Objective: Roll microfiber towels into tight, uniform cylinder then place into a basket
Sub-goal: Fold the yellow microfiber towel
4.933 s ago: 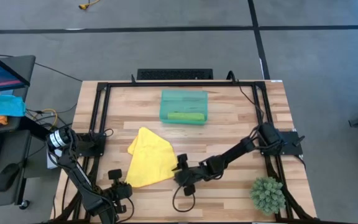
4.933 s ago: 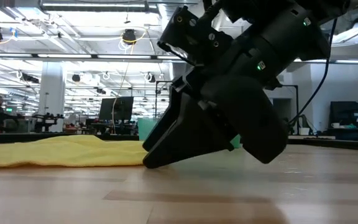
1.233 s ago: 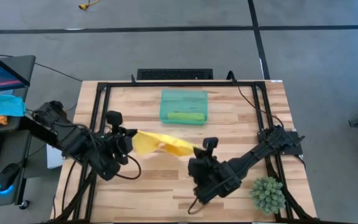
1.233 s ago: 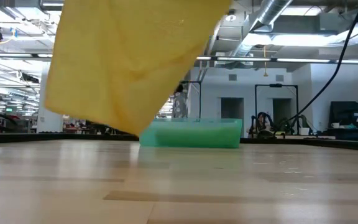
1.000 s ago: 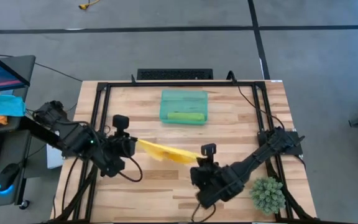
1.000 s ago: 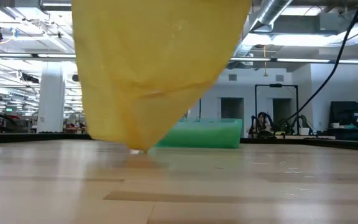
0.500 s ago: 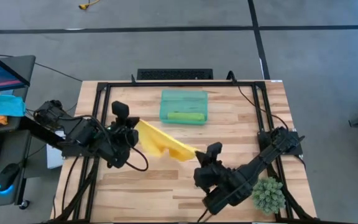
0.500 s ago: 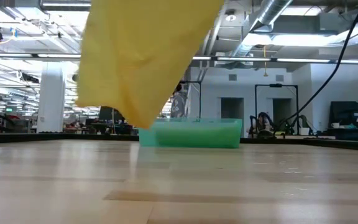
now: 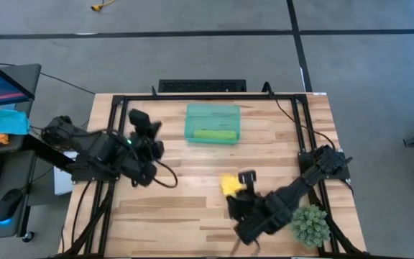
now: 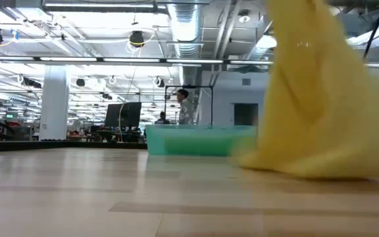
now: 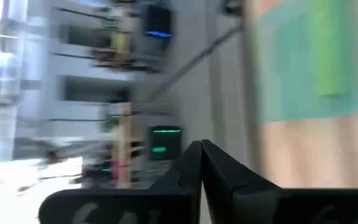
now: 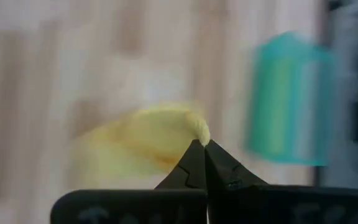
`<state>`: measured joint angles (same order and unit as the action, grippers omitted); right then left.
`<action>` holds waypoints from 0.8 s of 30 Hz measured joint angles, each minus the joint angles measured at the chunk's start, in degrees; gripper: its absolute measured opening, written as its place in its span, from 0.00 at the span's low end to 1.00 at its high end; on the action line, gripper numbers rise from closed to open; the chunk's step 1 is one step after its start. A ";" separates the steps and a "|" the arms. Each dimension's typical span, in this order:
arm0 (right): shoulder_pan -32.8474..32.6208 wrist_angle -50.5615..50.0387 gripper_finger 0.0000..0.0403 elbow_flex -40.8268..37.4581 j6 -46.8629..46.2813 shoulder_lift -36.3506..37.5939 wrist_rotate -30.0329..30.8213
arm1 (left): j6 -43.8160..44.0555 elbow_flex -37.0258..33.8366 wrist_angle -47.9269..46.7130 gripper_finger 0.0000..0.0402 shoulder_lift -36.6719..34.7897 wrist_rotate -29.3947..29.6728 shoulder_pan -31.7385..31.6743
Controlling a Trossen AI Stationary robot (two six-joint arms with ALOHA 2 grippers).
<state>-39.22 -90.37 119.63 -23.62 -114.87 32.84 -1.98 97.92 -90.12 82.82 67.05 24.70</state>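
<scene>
- The yellow towel (image 9: pixel 230 184) hangs bunched from your right end effector (image 12: pixel 201 144), whose fingers are pinched together on one corner of the cloth; in the low view its lower folds brush the table (image 9: pixel 192 216) toward the front right.
- It is unrolled, a loose drape rather than a cylinder, so by the look of it you have the whole roll and the placement of this towel left to do.
- The basket (image 9: pixel 213 123) sits at the back middle of the table, well apart from the yellow towel, and already holds a lime-green roll (image 9: pixel 215 134) lying along its near wall; judge that half of the job as done.
- Your left end effector (image 11: pixel 201 149) is held off the table at the left, near the basket's left side, with its fingers together on nothing visible and well apart from the yellow towel.
- A small potted plant (image 9: pixel 309 224) stands at the front right corner, just beside your right arm.
</scene>
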 joint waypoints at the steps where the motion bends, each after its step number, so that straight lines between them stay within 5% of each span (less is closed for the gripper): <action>1: -0.02 -0.13 0.01 -0.02 0.02 -0.02 2.45 | 0.98 -0.04 -0.10 0.00 0.00 -1.65 -0.05; 16: -0.23 0.32 0.01 0.09 4.08 2.75 22.75 | 18.05 0.07 0.03 0.00 -0.34 -29.31 0.79; 24: -1.11 0.82 0.01 0.09 3.69 4.09 20.62 | 16.90 -5.02 13.42 0.00 -0.30 -35.04 4.45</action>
<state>-40.33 -89.55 119.72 -19.92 -110.78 53.47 14.92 92.90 -76.70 82.52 32.01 29.15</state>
